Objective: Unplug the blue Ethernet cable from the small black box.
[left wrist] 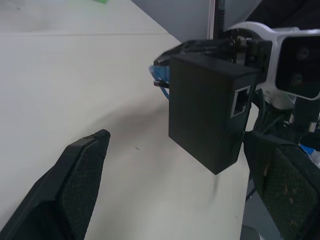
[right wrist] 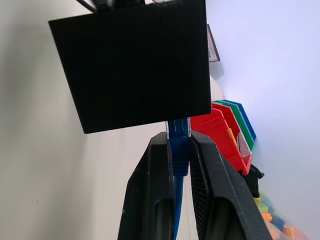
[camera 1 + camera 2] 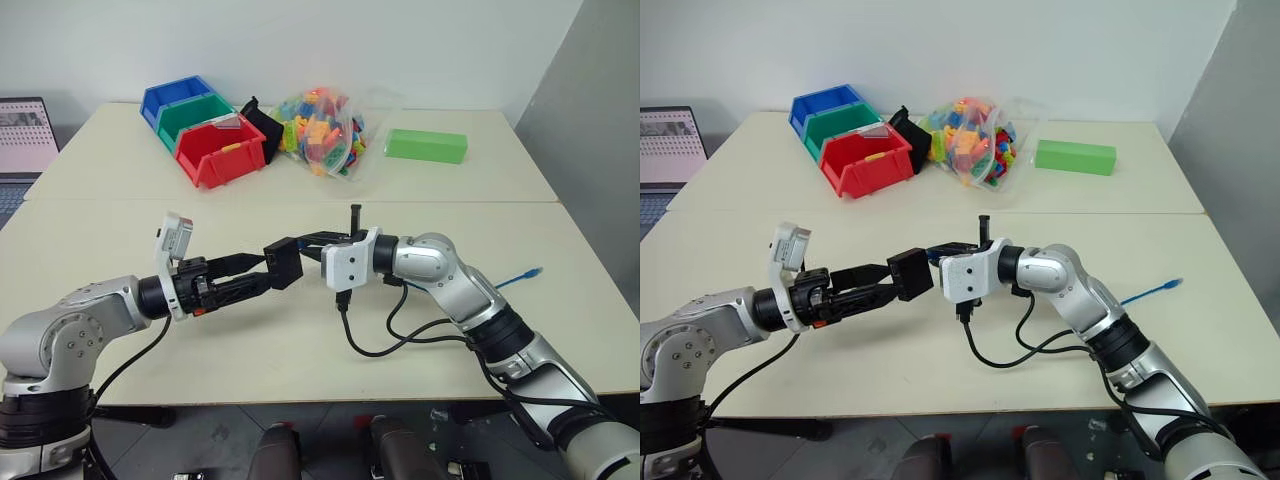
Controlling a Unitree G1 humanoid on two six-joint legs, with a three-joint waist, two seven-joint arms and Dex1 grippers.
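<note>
The blue cable (image 2: 178, 145) is still plugged into the black box (image 3: 284, 262), so the pull remains. The right gripper (image 2: 179, 165) is clamped on the cable's plug, holding the box above the table (image 3: 300, 340). The left gripper (image 1: 175, 165) stands wide apart around the box, not yet gripping.

Bare tabletop (image 3: 250, 340) beneath the raised small black box (image 3: 284, 262), open room either side, bins (image 3: 205, 135), brick bag (image 3: 322, 130) and green block (image 3: 426, 146) crowding the far edge
</note>
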